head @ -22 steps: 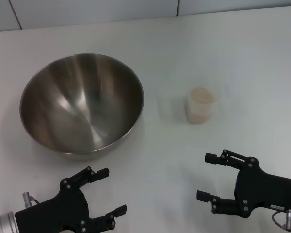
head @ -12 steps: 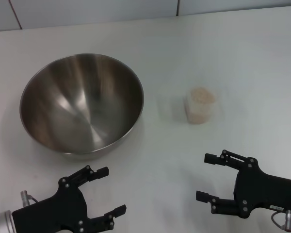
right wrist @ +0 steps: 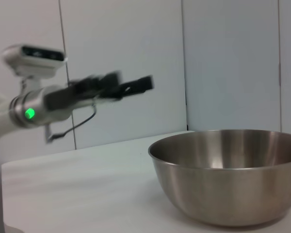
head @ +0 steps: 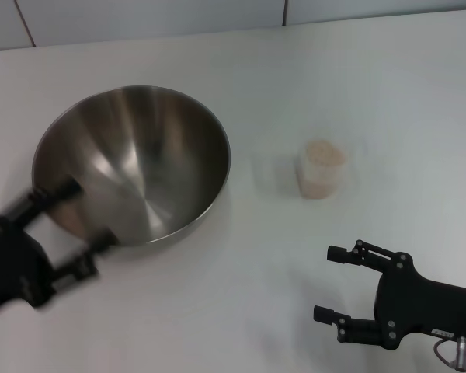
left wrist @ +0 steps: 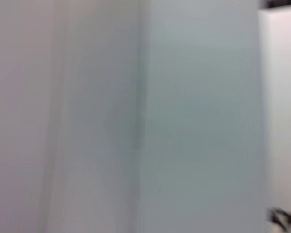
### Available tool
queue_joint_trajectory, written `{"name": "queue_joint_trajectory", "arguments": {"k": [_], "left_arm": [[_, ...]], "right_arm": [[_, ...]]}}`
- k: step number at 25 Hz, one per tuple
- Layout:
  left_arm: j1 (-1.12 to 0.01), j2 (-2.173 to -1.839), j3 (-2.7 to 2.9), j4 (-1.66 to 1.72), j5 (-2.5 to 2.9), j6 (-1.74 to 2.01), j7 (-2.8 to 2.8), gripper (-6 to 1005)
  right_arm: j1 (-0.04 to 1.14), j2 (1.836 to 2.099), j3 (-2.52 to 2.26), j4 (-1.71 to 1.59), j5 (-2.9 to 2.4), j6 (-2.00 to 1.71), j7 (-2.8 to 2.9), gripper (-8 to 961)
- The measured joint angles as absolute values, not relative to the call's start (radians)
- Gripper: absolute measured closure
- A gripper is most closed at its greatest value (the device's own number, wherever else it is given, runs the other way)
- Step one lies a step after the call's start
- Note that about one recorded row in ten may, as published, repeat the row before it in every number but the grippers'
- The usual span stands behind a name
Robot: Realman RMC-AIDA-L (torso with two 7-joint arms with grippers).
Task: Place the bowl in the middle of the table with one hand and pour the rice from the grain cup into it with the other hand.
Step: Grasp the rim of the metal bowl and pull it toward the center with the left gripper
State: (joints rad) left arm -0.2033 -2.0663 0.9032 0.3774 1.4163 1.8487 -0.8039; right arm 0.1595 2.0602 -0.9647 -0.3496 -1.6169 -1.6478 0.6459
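Note:
The steel bowl [head: 132, 167] stands left of centre on the white table [head: 241, 256]; it also shows in the right wrist view [right wrist: 228, 174]. The clear grain cup [head: 321, 172] stands upright to its right, with rice [head: 323, 153] in it. My left gripper [head: 78, 225] is open and blurred by motion at the bowl's near-left rim. The right wrist view shows the left gripper [right wrist: 133, 85] raised above the table, not touching the bowl. My right gripper [head: 330, 284] is open and empty near the front edge, in front of the cup.
A pale panelled wall [head: 140, 15] runs behind the table's far edge. The left wrist view shows mostly a blurred pale wall [left wrist: 136, 116]. Bare tabletop lies between the bowl and the cup.
My left arm has swung from the front edge up and to the left, to the bowl's near-left rim. The right arm, the bowl and the cup have not moved.

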Motion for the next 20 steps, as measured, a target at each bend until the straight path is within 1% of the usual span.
{"name": "queue_joint_trajectory", "arguments": {"k": [4, 9, 12, 14, 17, 20], "left_arm": [[-0.205, -2.065, 0.811, 0.554, 1.428, 1.720, -1.152, 137], [-0.177, -2.067, 0.868, 0.862, 1.521, 1.465, -1.495, 139], [-0.203, -2.065, 0.881, 0.952, 1.619, 1.406, -1.655, 142], [-0.241, -2.068, 0.882, 1.020, 1.775, 1.334, -1.780, 147], [-0.264, -2.070, 0.884, 1.036, 1.838, 1.315, -1.823, 154], [-0.311, -2.070, 0.893, 1.038, 1.935, 1.300, -1.887, 161]], "right_arm": [[0.157, 2.060, -0.965, -0.355, -1.617, -1.647, 0.646, 129], [0.156, 2.061, -0.965, -0.362, -1.617, -1.647, 0.645, 130], [0.155, 2.061, -0.965, -0.367, -1.617, -1.648, 0.645, 130], [0.152, 2.063, -0.965, -0.372, -1.617, -1.648, 0.645, 130], [0.148, 2.065, -0.965, -0.381, -1.616, -1.652, 0.645, 130], [0.145, 2.066, -0.964, -0.385, -1.616, -1.654, 0.649, 130]]}}
